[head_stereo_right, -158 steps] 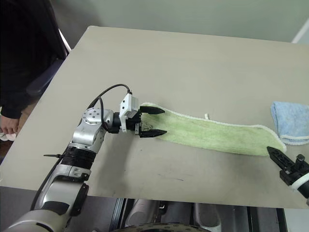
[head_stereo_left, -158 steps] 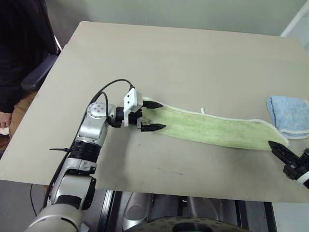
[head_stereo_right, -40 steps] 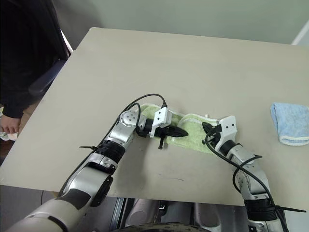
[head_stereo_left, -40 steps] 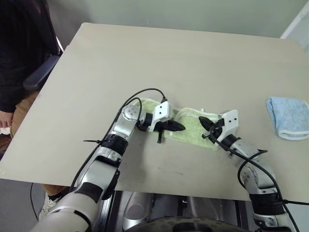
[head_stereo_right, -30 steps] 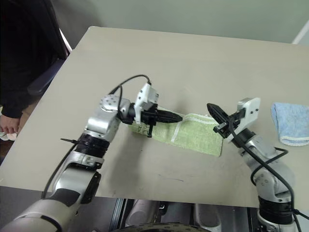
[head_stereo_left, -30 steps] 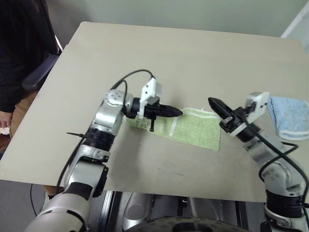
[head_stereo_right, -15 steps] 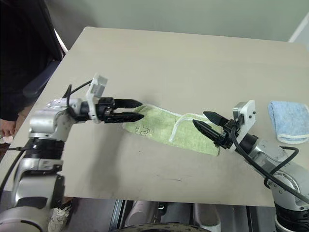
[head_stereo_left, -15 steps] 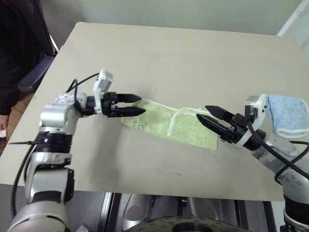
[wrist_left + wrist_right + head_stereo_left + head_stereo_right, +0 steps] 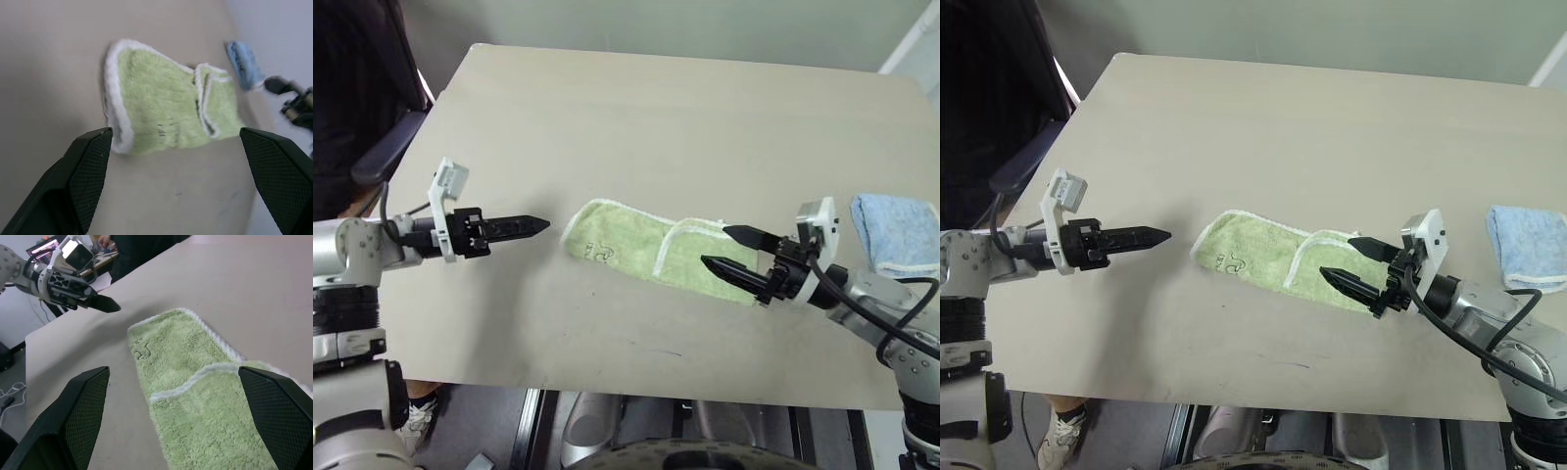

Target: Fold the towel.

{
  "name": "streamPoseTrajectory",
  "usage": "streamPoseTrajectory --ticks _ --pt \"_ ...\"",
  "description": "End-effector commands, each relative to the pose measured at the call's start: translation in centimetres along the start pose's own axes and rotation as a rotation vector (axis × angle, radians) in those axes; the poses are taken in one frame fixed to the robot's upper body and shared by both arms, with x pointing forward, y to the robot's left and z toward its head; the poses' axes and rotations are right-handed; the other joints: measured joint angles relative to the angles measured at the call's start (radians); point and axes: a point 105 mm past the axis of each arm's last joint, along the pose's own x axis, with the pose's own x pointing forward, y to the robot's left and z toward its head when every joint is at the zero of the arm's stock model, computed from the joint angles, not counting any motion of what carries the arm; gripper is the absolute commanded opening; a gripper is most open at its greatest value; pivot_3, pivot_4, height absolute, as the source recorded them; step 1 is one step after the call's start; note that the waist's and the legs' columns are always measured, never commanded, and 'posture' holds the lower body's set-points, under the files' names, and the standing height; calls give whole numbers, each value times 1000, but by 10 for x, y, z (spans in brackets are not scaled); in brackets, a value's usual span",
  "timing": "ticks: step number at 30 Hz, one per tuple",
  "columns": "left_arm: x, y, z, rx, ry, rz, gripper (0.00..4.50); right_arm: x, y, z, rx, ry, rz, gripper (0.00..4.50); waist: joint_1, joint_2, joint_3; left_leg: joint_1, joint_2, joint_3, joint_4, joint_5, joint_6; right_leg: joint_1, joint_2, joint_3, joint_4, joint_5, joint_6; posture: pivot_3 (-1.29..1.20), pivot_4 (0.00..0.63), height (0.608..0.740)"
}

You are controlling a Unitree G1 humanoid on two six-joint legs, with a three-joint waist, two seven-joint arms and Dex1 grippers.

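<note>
The light green towel (image 9: 646, 251) lies flat on the tan table (image 9: 656, 117), its right end folded over the middle with the white edging (image 9: 670, 244) curving across it. My left gripper (image 9: 539, 224) hovers a short way off the towel's left end, pointing at it, open and empty; the left wrist view has its fingers (image 9: 85, 171) wide apart with the towel (image 9: 166, 112) ahead. My right gripper (image 9: 732, 250) is open at the towel's right end, fingers spread just over the folded edge, gripping nothing. The right wrist view looks over the towel (image 9: 195, 382) toward the left gripper (image 9: 105, 303).
A smaller light blue towel (image 9: 896, 233) lies folded near the table's right edge, behind my right arm. A person in dark clothes (image 9: 352, 88) and a chair arm (image 9: 380, 162) are beside the table's left edge. Bare tabletop stretches beyond the towel.
The right gripper has opened. The left one pulled away leftward from the towel's left end. The right one moved to the folded right end. The towel stays folded on the table.
</note>
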Motion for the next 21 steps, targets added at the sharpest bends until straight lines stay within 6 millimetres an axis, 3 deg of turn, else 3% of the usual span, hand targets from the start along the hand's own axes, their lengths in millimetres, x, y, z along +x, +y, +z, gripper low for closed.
streamPoseTrajectory --ticks 1,11,21 --pt "-1 -8 -5 -98 -24 -2 4500 1 4 9 -18 -26 26 4458 1 0 0 1 0 0 -2 2 1 0 0 0 0 0 0 0 150 733" --pt "19 13 -26 -228 -31 88 4500 -4 -3 3 -16 5 -28 4458 3 -1 0 8 0 0 -8 11 9 4 0 0 0 -1 -2 0 150 733" --pt "40 11 -18 -283 -86 58 4500 -3 3 -2 -33 11 -33 4458 7 -2 1 8 0 0 -8 13 11 6 1 0 0 -1 0 0 150 733"
